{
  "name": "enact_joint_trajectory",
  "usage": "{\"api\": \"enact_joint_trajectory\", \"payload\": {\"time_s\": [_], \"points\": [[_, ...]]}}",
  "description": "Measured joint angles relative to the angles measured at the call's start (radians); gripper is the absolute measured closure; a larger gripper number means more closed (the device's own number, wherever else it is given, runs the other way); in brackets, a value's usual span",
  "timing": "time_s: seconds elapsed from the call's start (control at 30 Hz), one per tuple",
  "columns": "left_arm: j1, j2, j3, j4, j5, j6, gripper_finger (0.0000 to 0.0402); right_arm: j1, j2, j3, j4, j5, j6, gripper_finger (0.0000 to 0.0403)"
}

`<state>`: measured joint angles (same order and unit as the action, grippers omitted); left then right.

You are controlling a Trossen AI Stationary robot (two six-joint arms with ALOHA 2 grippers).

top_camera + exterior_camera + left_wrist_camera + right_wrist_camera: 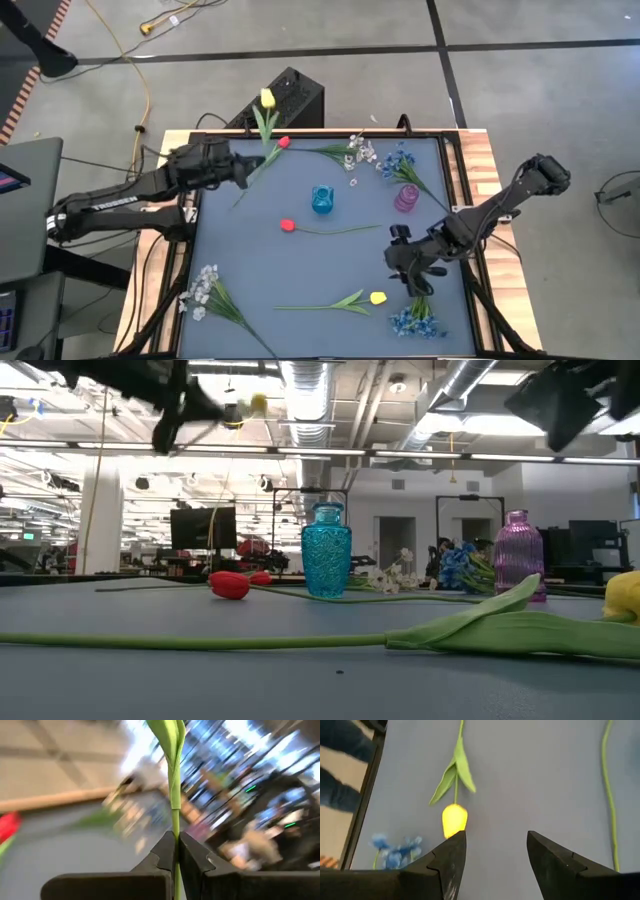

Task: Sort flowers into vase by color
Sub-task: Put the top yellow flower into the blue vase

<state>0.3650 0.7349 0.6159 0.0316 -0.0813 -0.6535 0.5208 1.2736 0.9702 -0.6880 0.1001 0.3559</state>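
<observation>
**Ana:** Flowers first — which one does the left gripper [176, 851] have?

**Ben:** A yellow tulip [267, 98]. The jaws are clenched on its green stem, which runs straight up between the two dark fingers [161, 854] in the left wrist view. From above, that gripper [243, 170] sits near the far left corner of the table [250, 260], with the bud reaching out past the far edge. In the low view the bud [259, 403] is well above the table surface.

**Ana:** And the right gripper [496, 851]?

**Ben:** Its jaws stand apart with nothing between them. It hangs over the near right part of the table [414, 262], with a second yellow tulip [454, 819] lying flat just beside one fingertip and a blue spray [393, 851] close by.

**Ana:** What lies farther out?

**Ben:** The blue vase [322, 199] and the purple vase [406, 198] stand upright mid-table, apart from each other; I see no stems in either. A red tulip [288, 226] lies on the near side of the blue vase, another red tulip [284, 143] near the far edge. A white spray [358, 153] and a second blue spray [397, 163] lie side by side at the far right. Another white spray [203, 288] rests at the near left corner.
</observation>
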Motion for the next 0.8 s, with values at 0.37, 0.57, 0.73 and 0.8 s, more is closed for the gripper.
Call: {"api": "enact_joint_trajectory", "payload": {"time_s": [0.37,0.57,0.73,0.8], "points": [[-0.103,0.137,0.0,0.5,0.061,0.226,0.0401,-0.136,0.0,0.108,0.053,0.026,0.029,0.0168],[-0.124,0.318,0.0,0.803,0.135,0.25,0.0401,-0.226,0.0,0.119,0.248,0.029,0.037,0.0168],[-0.125,0.46,0.0,1.056,0.237,0.185,0.0401,-0.328,0.0,0.119,0.494,0.046,0.037,0.0168],[-0.13,0.506,0.0,1.114,0.242,0.14,0.0401,-0.368,0.002,0.119,0.586,0.072,0.031,0.0168]]}}
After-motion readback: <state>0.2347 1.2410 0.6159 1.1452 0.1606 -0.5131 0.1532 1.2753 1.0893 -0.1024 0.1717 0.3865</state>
